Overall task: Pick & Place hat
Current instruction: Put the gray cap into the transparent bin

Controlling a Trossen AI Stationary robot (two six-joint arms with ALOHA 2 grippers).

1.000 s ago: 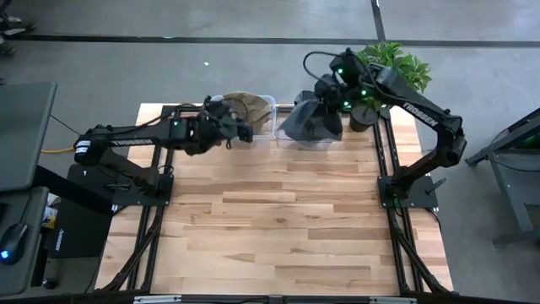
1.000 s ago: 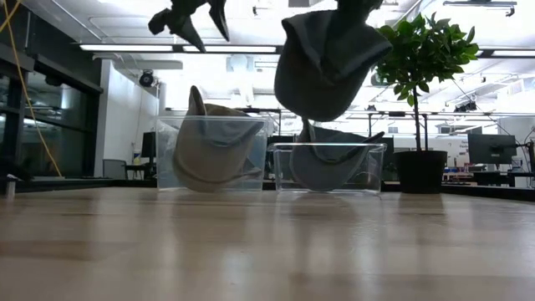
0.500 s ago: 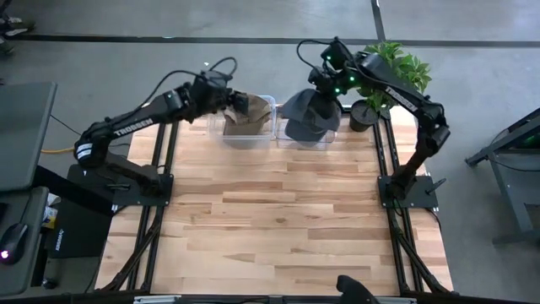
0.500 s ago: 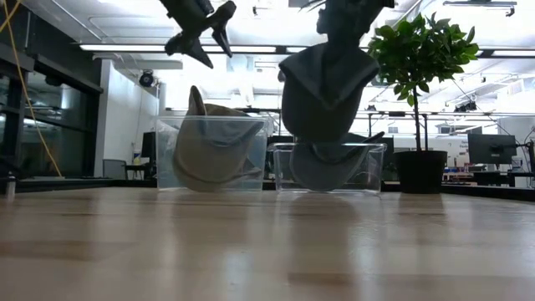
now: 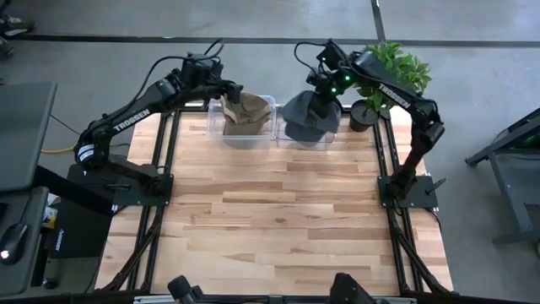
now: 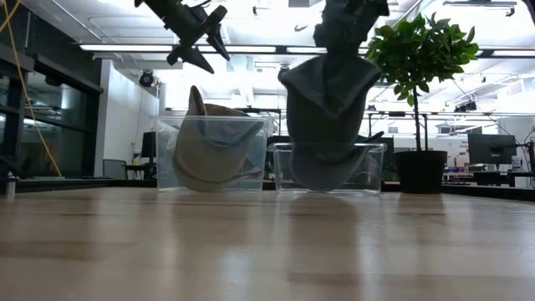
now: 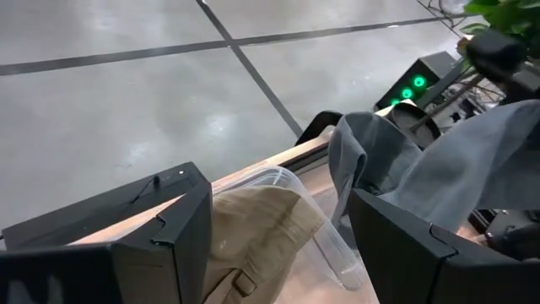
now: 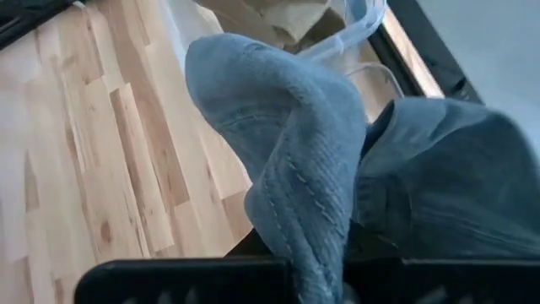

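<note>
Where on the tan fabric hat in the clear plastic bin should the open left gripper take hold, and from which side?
Judging from its pose, the tan fabric hat stands on edge in the clear plastic bin, one part poking above the rim. That raised edge looks the best grip, approached from straight above, since the bin walls block the sides. The left gripper hangs open over it; the right gripper holds the grey hat.

Floor: grey concrete (image 5: pixel 253 21), dark line across it.
Table: light wood planks (image 5: pixel 270 219).
Plant: green, in dark pot (image 6: pixel 420 171), at table's far right corner.
Ceiling: long light strips (image 6: pixel 125 48).
Left side: desk w/ mouse (image 5: pixel 8 254).
Behind: monitor (image 6: pixel 490 149).
</note>
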